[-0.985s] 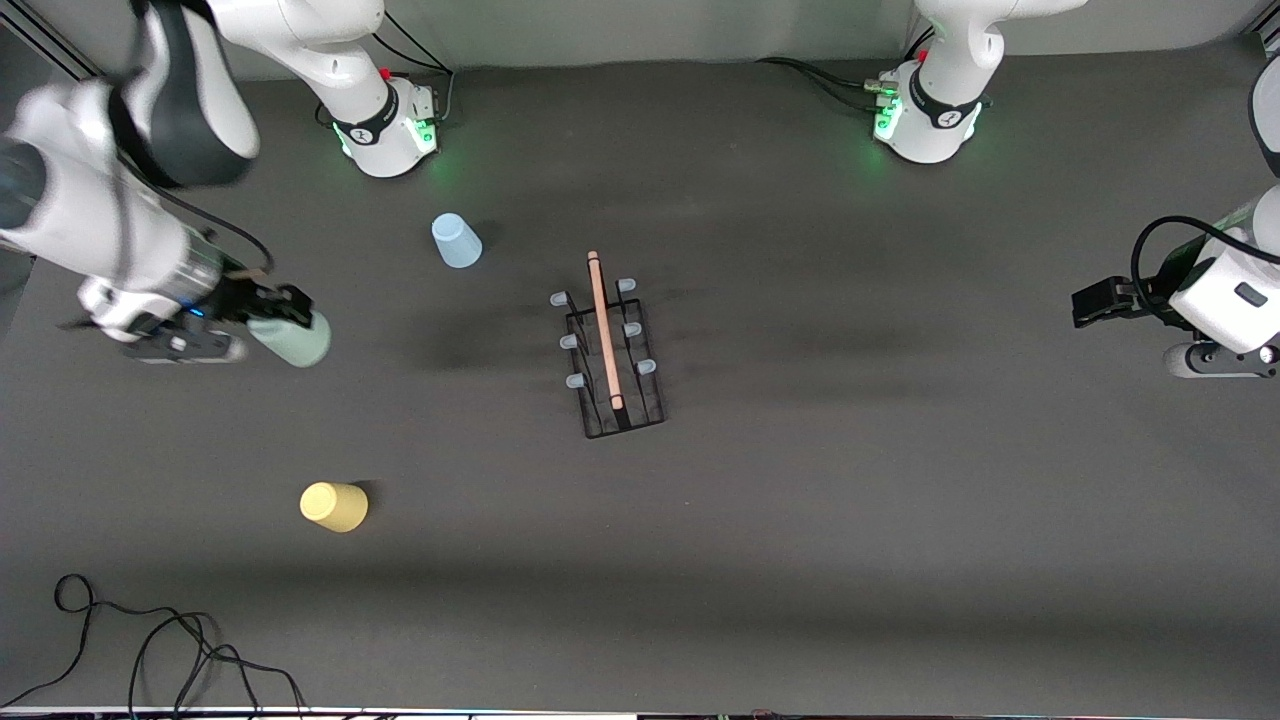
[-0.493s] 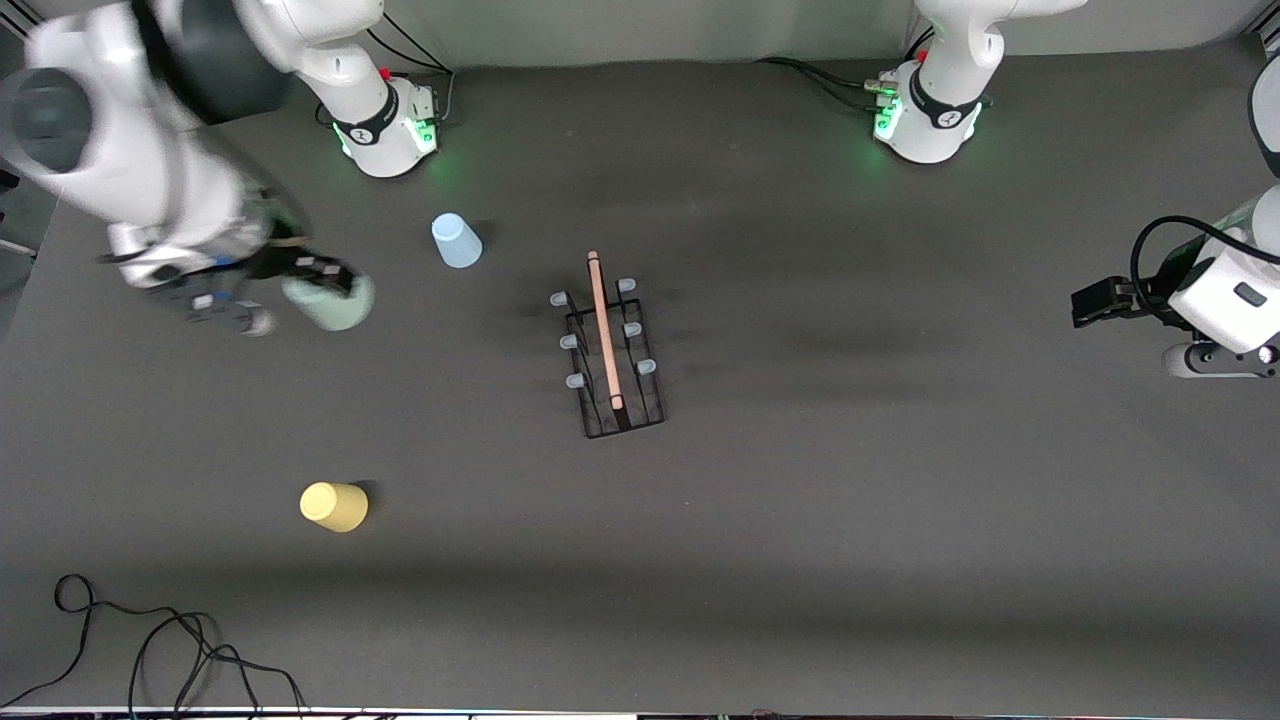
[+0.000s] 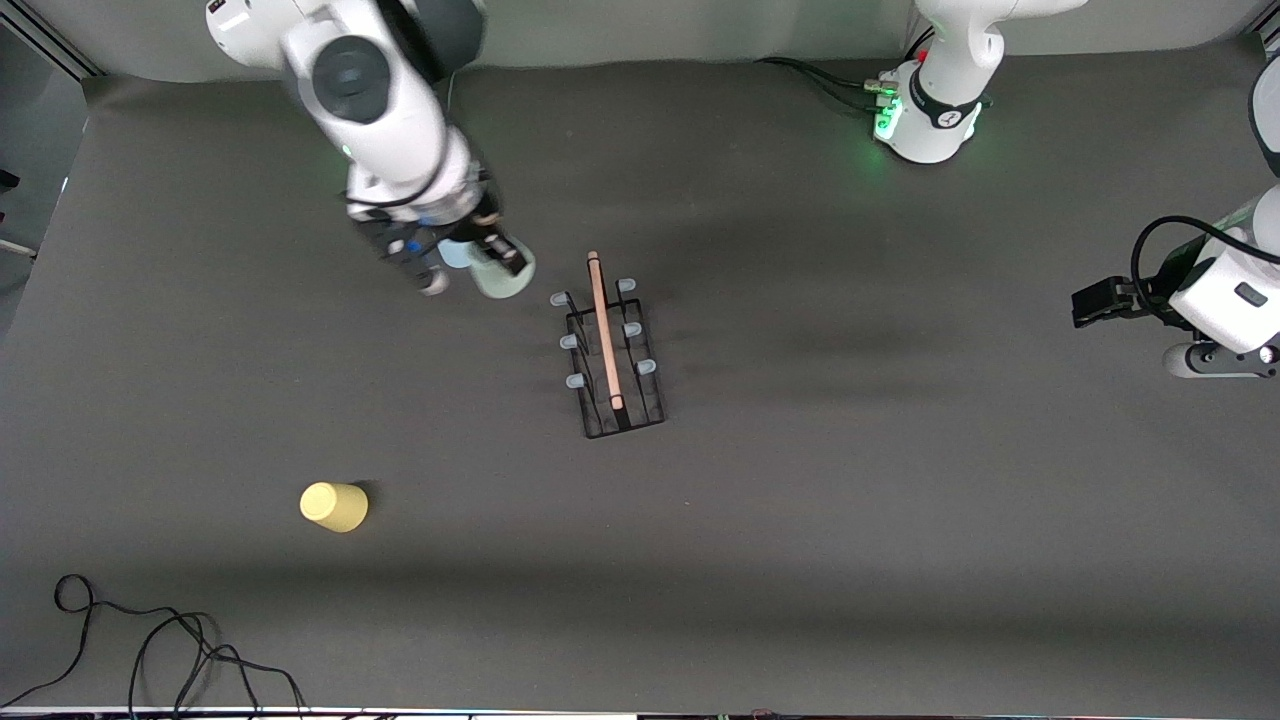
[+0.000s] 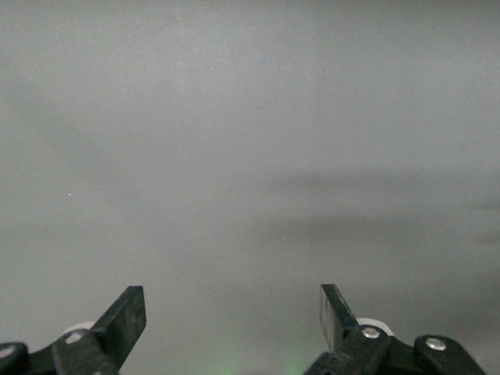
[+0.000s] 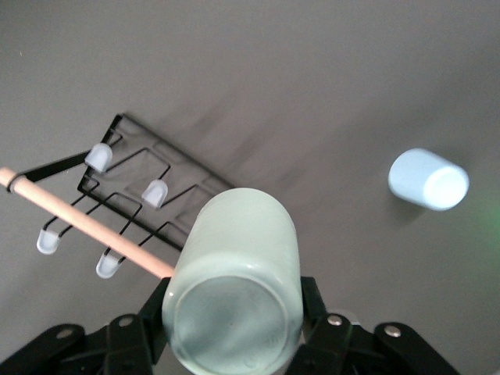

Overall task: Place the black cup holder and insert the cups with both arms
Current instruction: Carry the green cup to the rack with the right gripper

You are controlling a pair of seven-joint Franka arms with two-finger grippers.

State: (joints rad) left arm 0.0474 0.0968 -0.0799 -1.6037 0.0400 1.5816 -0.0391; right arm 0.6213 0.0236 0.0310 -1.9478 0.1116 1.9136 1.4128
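pale green cup (image 3: 497, 277) sits clamped in the right gripper (image 3: 487, 262) at upper centre-left, just beside the black cup holder (image 3: 610, 352) mid-frame, so seating it on a peg (image 3: 559, 299) looks next, while the left gripper (image 3: 1100, 300) waits wide open, empty.

I see a bench (image 3: 860, 520) covered in a matt dark grey sheet, cloth-like and faintly creased. The black cup holder (image 3: 610, 360) is thin black wire with a smooth, pale wooden rod (image 5: 86, 223) along its top and soft-looking grey tips on its pegs. My pale green cup (image 5: 234, 289) looks like smooth plastic with a dull sheen, as do the light blue cup (image 5: 428, 180) and yellow cup (image 3: 334, 506). Both arms have glossy white shells; the left gripper (image 4: 233, 324) is matt black plastic with bright metal screws.
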